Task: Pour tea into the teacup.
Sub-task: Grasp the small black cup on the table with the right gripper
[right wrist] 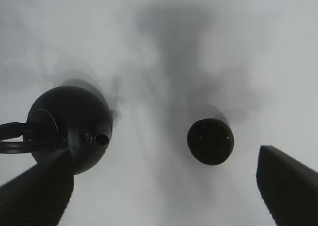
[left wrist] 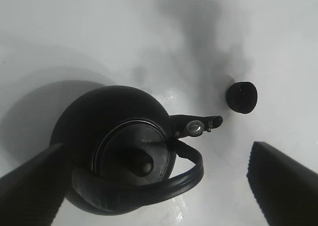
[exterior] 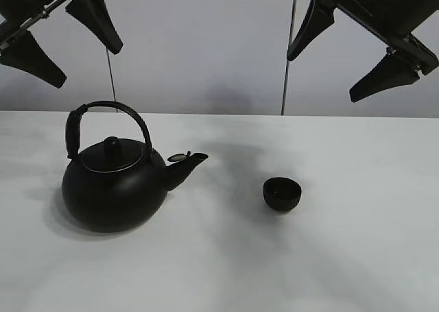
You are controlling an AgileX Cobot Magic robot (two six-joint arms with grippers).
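A big round black kettle (exterior: pixel 113 185) with an arched handle stands on the white table (exterior: pixel 357 257) at the left, its spout pointing right. The small matte-black teacup (exterior: pixel 282 193) stands upright to the right of the spout, apart from it. My left gripper (exterior: pixel 62 41) hangs open high above the kettle and holds nothing. My right gripper (exterior: pixel 357 48) hangs open high above the cup's side and holds nothing. The left wrist view shows the kettle (left wrist: pixel 119 151) and the cup (left wrist: pixel 242 97). The right wrist view shows the kettle (right wrist: pixel 69 126) and the cup (right wrist: pixel 210 141).
A pale wall (exterior: pixel 206 44) with two thin vertical cables stands behind the table's far edge. Soft shadows of the arms lie on the table between kettle and cup.
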